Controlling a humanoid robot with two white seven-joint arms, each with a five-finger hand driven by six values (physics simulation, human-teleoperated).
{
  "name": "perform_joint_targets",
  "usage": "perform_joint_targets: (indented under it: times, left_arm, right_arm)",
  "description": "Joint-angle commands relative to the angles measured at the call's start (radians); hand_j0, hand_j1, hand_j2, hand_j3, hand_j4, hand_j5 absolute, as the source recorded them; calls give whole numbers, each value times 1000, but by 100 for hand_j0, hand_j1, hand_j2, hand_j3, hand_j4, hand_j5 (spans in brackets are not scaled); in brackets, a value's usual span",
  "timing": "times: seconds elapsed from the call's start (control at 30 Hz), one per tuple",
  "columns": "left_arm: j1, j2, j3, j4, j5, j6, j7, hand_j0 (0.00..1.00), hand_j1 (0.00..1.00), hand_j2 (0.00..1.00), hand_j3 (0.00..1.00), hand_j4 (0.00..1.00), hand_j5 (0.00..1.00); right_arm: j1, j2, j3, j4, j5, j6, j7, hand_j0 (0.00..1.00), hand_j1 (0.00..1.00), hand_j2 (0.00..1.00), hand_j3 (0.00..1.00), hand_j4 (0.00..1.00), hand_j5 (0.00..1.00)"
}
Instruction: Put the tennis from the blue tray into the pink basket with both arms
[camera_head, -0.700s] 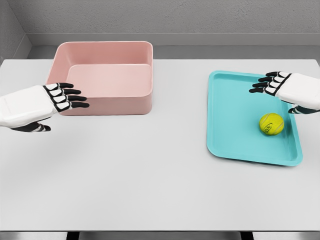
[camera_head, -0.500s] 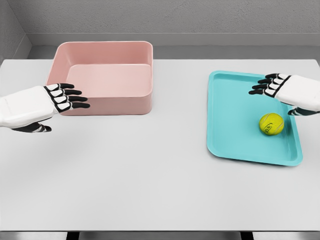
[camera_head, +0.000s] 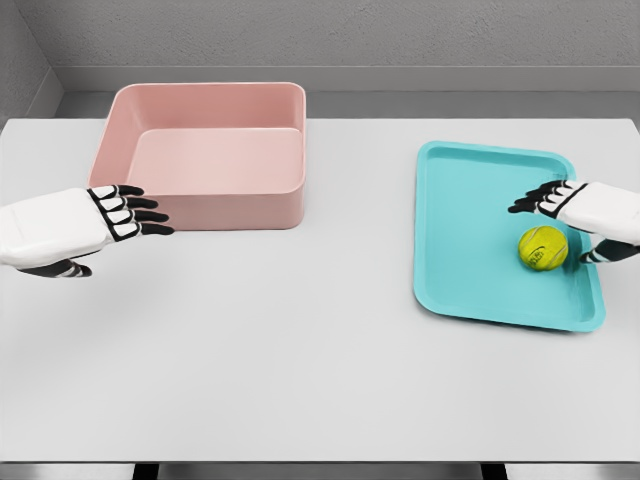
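A white table (camera_head: 300, 350) is carrying everything in the head view, with a grey wall running behind its far edge. The pink basket (camera_head: 205, 155) is sitting at the table's far left, open side up, showing only its own floor and walls. The blue tray (camera_head: 470, 250) is lying flat at the right, well apart from the basket, with bare tabletop stretching between the two. Nothing is standing between tray and basket.

The tennis ball (camera_head: 543, 247) is resting on the tray's floor, toward its right side and nearer the front edge than the back. The right hand (camera_head: 585, 212) is hovering over the tray's right portion, just beside the ball and slightly behind and above it; its dark fingers (camera_head: 530, 200) are extending leftward, loosely spread, gripping nothing, while the thumb is pointing down at the ball's right. Whether any part of it is touching the ball cannot be told.

The left hand (camera_head: 105, 215) is hanging above the table just in front of the basket's near left corner, fingers straight and slightly spread, pointing right, gripping nothing.
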Motion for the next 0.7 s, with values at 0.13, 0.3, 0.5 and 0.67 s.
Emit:
perform_joint_targets:
  times: [0.13,0.3,0.5,0.67]
  left_arm:
    - [0,2,0,0,6,1,0,100,100,100,100,100,100]
    - [0,0,0,-2,6,1,0,100,100,100,100,100,100]
    - [0,0,0,0,6,1,0,100,100,100,100,100,100]
    - [0,-1,0,-2,6,1,0,100,100,100,100,100,100]
  right_arm:
    - [0,8,21,3,-62,1,4,100,100,100,100,100,100]
    - [2,36,33,19,-61,1,6,100,100,100,100,100,100]
    - [5,72,38,83,-58,1,7,100,100,100,100,100,100]
    - [5,74,38,109,-53,1,7,100,100,100,100,100,100]
